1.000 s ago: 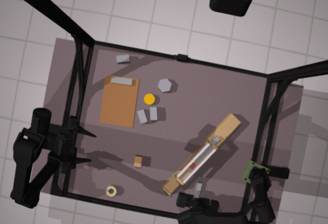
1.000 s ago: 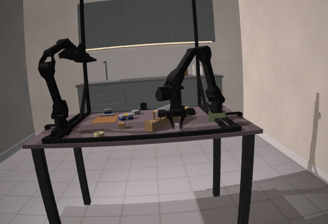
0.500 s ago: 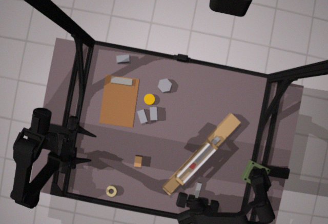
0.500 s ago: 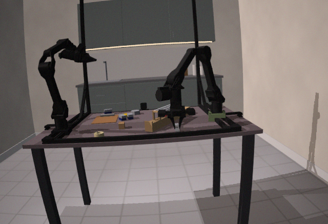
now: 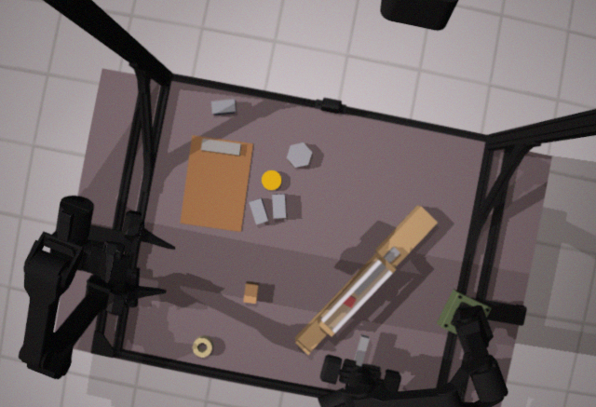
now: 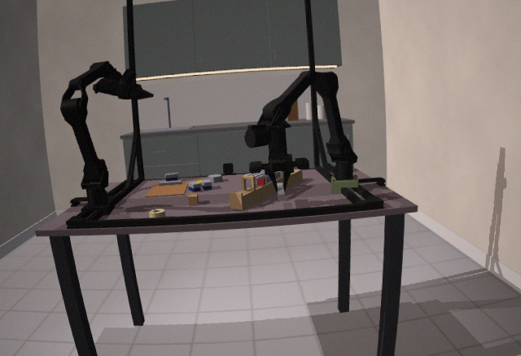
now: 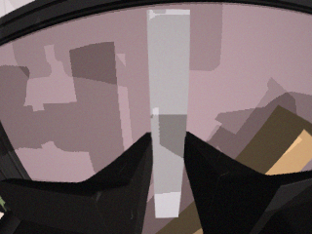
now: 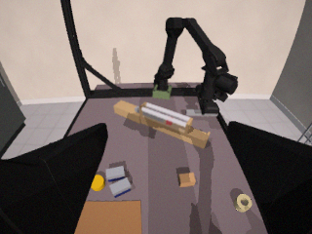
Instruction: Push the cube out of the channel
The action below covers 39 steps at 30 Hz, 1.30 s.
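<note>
A tan channel (image 5: 358,291) with clear walls lies diagonally at the table's near right. A small red cube (image 5: 349,301) sits inside it, toward the lower-left end, which has a short ledge (image 5: 307,340). A grey block (image 5: 392,254) sits in the channel near the longer far ledge. My left gripper (image 5: 359,362) is low over the table beside the short-ledge end, outside the channel. It is shut on a grey stick (image 7: 168,124), which it holds level above the table (image 5: 362,348). My right gripper (image 5: 161,267) is raised high at the table's other side, open and empty.
An orange mat (image 5: 217,183) with a grey bar lies at the far left. Next to it are a yellow disc (image 5: 271,180), a grey hexagon (image 5: 299,155) and two grey blocks (image 5: 268,209). A small tan block (image 5: 250,292) and a ring (image 5: 203,350) lie nearer. A green bracket (image 5: 454,310) sits at the right rail.
</note>
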### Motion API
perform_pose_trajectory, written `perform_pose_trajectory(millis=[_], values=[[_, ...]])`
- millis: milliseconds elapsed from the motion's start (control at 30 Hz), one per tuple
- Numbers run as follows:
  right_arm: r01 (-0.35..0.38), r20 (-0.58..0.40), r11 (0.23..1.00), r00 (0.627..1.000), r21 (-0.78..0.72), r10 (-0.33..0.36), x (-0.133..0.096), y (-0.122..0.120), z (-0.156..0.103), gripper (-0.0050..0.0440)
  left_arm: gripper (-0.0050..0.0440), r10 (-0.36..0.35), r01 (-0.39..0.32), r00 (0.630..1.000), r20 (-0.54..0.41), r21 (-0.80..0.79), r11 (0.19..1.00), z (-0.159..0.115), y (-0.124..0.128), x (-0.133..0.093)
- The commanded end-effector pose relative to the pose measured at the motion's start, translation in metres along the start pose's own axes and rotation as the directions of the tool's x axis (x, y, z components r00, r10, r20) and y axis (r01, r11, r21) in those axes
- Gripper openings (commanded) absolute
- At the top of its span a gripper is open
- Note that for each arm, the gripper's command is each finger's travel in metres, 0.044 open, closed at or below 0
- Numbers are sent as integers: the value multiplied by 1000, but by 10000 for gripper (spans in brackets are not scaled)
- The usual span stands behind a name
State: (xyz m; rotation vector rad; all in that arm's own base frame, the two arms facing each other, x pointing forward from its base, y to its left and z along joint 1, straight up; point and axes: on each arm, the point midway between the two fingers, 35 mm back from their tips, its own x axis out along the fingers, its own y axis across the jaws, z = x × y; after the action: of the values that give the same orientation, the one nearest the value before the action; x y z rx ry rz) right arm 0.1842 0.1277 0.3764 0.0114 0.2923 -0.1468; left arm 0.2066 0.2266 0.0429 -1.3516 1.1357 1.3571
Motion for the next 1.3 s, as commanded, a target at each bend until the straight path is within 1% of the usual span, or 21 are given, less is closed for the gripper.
perform_pose_trajectory(millis=[0,33,100,167,367,433,533,600,867,1100,1167,1267], values=[[2,3,1000,1000,0,-2,0,0,0,400,40,-21,21,1000,13,0,1000,1,-3,-32],[2,3,1000,1000,0,-2,0,0,0,400,40,-21,21,1000,13,0,1000,1,-3,-32],[2,3,1000,1000,0,-2,0,0,0,400,40,-20,20,1000,12,1,1000,0,0,-51],[2,3,1000,1000,0,-2,0,0,0,400,40,-19,19,1000,12,1,1000,-2,2,-62],[2,3,1000,1000,0,-2,0,0,0,400,40,-19,19,1000,12,2,1000,-3,1,-64],[2,3,1000,1000,0,-2,0,0,0,400,40,-19,19,1000,12,14,1000,-12,-4,-64],[2,3,1000,1000,0,-2,0,0,0,400,40,-19,19,1000,12,39,999,-32,-15,-64],[2,3,1000,1000,0,-2,0,0,0,400,40,-19,19,1000,12,39,999,-32,-15,-64],[2,3,1000,1000,0,-2,0,0,0,400,40,-19,18,1000,12,108,994,-89,-35,-64],[2,3,1000,1000,0,-2,0,0,0,400,40,-19,17,1000,12,167,986,-140,-44,-64],[2,3,1000,1000,0,-2,0,0,0,400,40,-19,17,1000,12,167,986,-140,-44,-64],[2,3,1000,1000,0,-2,0,0,0,400,40,-19,17,1000,12,192,981,-162,-45,-63]])
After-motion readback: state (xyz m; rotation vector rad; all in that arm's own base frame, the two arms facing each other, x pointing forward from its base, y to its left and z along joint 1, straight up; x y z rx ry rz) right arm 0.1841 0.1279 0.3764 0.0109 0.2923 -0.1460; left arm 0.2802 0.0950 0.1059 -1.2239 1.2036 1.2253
